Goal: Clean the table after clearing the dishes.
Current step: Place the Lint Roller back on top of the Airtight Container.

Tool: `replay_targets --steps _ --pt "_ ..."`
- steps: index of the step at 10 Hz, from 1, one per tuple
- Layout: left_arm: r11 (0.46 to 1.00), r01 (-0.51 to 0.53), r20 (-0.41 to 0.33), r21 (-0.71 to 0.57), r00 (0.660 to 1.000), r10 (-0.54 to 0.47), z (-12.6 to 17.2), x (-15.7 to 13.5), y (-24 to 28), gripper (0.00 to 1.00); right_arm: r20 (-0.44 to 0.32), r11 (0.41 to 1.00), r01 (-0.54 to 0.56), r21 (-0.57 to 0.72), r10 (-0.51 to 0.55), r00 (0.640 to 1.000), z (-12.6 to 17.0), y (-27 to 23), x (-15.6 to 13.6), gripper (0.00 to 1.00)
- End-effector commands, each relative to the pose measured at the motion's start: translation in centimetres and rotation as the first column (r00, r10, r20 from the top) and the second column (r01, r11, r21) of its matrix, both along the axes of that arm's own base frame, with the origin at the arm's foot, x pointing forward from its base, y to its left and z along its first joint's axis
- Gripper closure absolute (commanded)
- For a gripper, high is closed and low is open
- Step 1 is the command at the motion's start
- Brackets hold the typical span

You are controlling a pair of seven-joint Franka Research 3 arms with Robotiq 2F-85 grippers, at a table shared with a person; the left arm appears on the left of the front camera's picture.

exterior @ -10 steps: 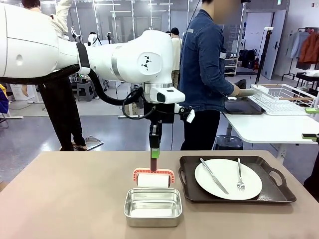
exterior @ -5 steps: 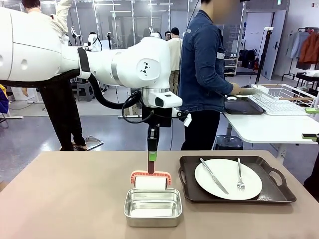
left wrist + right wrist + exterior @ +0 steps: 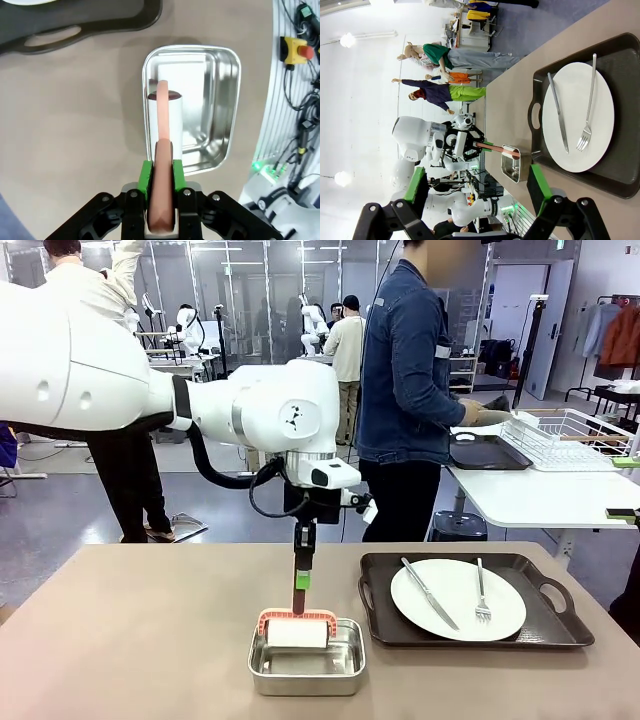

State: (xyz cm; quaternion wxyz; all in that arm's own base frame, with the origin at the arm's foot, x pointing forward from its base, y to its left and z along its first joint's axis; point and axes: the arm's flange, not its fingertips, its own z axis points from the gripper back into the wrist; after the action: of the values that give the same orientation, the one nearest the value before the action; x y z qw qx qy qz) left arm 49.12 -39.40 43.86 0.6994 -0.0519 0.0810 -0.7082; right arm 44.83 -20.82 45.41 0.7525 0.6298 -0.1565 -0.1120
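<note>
Front view: the left gripper [image 3: 302, 578] hangs straight down over the middle of the table [image 3: 140, 640], its jaws clamped on the upright handle of a lint roller [image 3: 297, 632]. The roller's white drum, set in a coral frame, is down inside a small steel tin [image 3: 307, 672] at the table's 6 o'clock edge, nearest the camera. At the tin's 3 o'clock, just beside it, lies a dark tray [image 3: 545, 625] with handles, holding a round white plate [image 3: 455, 585]. A knife [image 3: 430, 593] rests on the plate's 9 o'clock half and a fork [image 3: 481, 593] toward its 3 o'clock side.

Past the table's 12 o'clock edge a person [image 3: 405, 390] in a denim jacket faces a white table [image 3: 540, 500] at 2 o'clock, which carries a wire rack [image 3: 575, 435] and a second dark tray [image 3: 487, 453].

Left wrist view: green pads [image 3: 145, 176] press both sides of the coral handle, with the tin below.

Right wrist view: the right gripper [image 3: 476, 189] has its jaws spread wide with nothing between them. The plate sits at 3 o'clock.
</note>
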Motion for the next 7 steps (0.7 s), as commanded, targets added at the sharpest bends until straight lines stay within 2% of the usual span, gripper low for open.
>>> replay_targets --steps 1,3,4,5,6,7 --pt "0.999 -0.033 0.017 0.002 0.999 0.033 -1.5 0.5 0.2 0.79 0.002 1.000 -0.002 0.005 0.002 1.000 0.3 0.3 -0.3 0.00" --pt "0.999 -0.038 0.006 -0.019 0.999 0.038 -2.9 1.0 1.0 0.79 0.002 1.000 -0.002 0.005 0.002 1.000 0.3 0.3 -0.3 0.00" --pt "0.999 -0.047 0.023 -0.024 0.999 0.048 -3.0 1.2 1.2 0.52 0.002 1.000 -0.002 0.005 0.002 1.000 0.3 0.3 -0.3 0.00" --pt "0.999 -0.038 0.028 -0.029 0.999 0.039 -2.9 1.2 1.3 0.54 0.002 1.000 -0.002 0.005 0.002 1.000 0.3 0.3 -0.3 0.00" --pt "0.999 -0.031 0.027 -0.032 0.999 0.032 -3.0 1.3 1.5 0.29 0.002 1.000 -0.002 0.005 0.002 1.000 0.3 0.3 -0.3 0.00" --pt "0.999 -0.023 0.023 -0.035 0.999 0.024 -3.0 1.2 1.5 0.32 0.002 1.000 -0.002 0.005 0.002 1.000 0.3 0.3 -0.3 0.00"
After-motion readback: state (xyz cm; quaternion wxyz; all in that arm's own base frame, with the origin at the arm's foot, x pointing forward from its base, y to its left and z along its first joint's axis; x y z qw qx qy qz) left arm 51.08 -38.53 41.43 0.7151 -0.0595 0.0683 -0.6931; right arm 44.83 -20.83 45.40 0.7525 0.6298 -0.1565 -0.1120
